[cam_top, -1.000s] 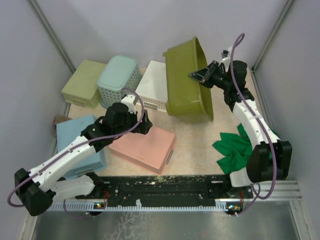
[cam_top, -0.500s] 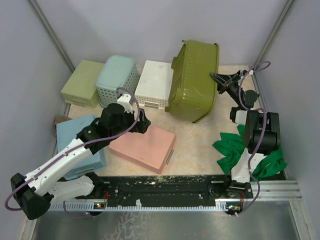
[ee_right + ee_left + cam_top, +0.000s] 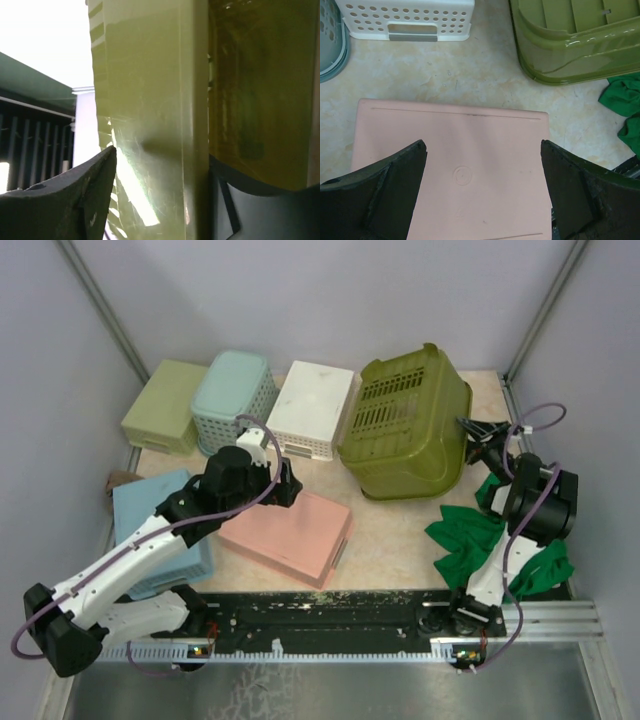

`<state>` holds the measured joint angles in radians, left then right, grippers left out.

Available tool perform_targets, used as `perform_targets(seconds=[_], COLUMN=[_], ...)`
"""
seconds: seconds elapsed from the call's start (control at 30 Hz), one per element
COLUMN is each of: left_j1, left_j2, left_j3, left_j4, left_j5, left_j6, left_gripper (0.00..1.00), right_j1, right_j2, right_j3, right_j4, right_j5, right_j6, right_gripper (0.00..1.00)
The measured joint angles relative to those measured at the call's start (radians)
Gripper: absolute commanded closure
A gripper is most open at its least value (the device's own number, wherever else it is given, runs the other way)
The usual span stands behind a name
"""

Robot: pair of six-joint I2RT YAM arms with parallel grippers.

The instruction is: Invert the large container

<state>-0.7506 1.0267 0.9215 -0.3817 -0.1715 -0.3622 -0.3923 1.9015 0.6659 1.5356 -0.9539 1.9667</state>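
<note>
We see the large container (image 3: 410,430) at the back right of the surface (image 3: 390,530), just beside the white basket (image 3: 312,405), with its slotted base facing up and its rim turned down. By our judgement the flip is nearly done. We cannot tell whether the rim on the right side lies flat yet.

The right claw (image 3: 480,437) sits at that right edge, and we take this to be why the tub leans slightly. In the wrist view the olive wall fills the gap between its two fingers, but we read it as partly open and letting go of the rim.

The left claw (image 3: 483,145) hangs spread wide over the pink box (image 3: 455,150), holding nothing and well clear of the tub.
</note>
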Motion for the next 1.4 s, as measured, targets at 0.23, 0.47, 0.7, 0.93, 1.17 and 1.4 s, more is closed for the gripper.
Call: perform_targets(seconds=[0.23, 0.47, 0.7, 0.93, 1.17, 1.4], left_j1=[0.0, 0.0, 0.0, 0.0, 0.0, 0.0], left_j2=[0.021, 0.023, 0.047, 0.056, 0.081, 0.143], left_j3=[0.0, 0.0, 0.0, 0.0, 0.01, 0.078], left_j4=[0.0, 0.005, 0.019, 0.023, 0.02, -0.008], left_j5=[0.013, 0.027, 0.057, 0.062, 0.031, -0.131], left_j6=[-0.007, -0.011, -0.014, -0.014, -0.024, -0.048], left_gripper=[0.0, 0.0, 0.0, 0.0, 0.0, 0.0], right_j1=[-0.066, -0.051, -0.014, -0.006, 0.156, 0.545], right_j2=[-0.066, -0.366, -0.418, -0.418, -0.569, -0.84], right_j3=[-0.01, 0.188, 0.353, 0.39, 0.499, 0.617], right_j4=[-0.209, -1.164, -1.685, -1.98, -2.115, -2.098], right_j5=[-0.049, 0.193, 0.56, 0.802, 1.05, 1.282], right_j6=[-0.212, -0.848, -1.177, -1.312, -1.435, -1.612], right_gripper=[0.11, 0.05, 0.03, 0.03, 0.03, 0.03])
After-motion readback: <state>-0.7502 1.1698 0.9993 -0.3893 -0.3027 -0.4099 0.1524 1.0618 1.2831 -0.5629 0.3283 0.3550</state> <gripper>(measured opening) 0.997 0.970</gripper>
